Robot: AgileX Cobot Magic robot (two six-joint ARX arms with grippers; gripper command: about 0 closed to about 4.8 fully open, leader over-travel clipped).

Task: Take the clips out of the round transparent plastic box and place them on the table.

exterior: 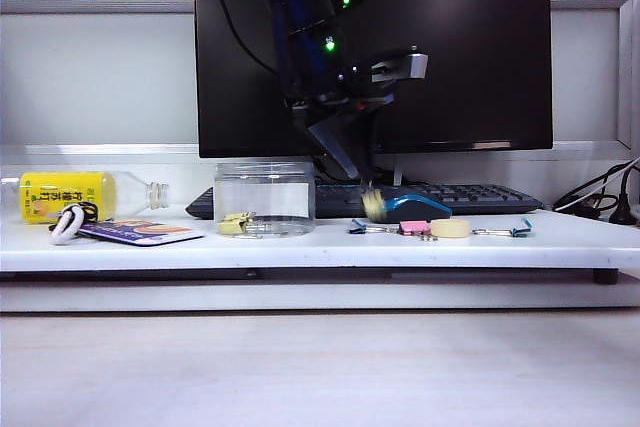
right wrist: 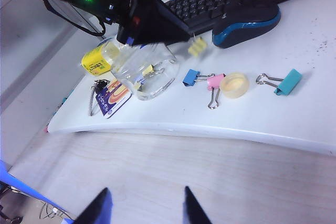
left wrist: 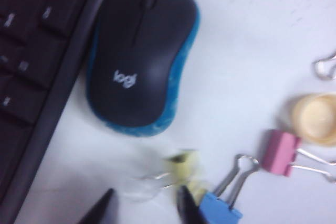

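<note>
A small pale-yellow binder clip [exterior: 374, 205] shows as a motion-blurred smear just below the left gripper [exterior: 366, 187], in the air above the long white raised table [exterior: 300, 247] and right beside the black-and-blue computer mouse [exterior: 415, 207]; in the left wrist view it is a yellowish blur [left wrist: 185, 163] with a faint trace of wire handle, so which way its long axis points cannot be told. The left gripper's jaws stand apart, the two dark fingertips [left wrist: 185, 203] flanking the clip without clearly pinching it. Left of the mouse, the squat round transparent plastic box [exterior: 265, 199] stands upright on the table with its rimmed mouth up, and more pale-yellow clips [exterior: 236, 223] lie on its floor against the wall farther from the mouse, silver handles trailing toward the middle. In front of the mouse lie a blue clip [exterior: 358, 228], a pink clip [exterior: 413, 228], a roll of clear tape [exterior: 450, 229] and a teal clip [exterior: 520, 229] in a row. The right gripper [right wrist: 144, 205] hangs well away from the mouse, out over the pale wood-grain surface [right wrist: 210, 171], its jaws apart and empty.
</note>
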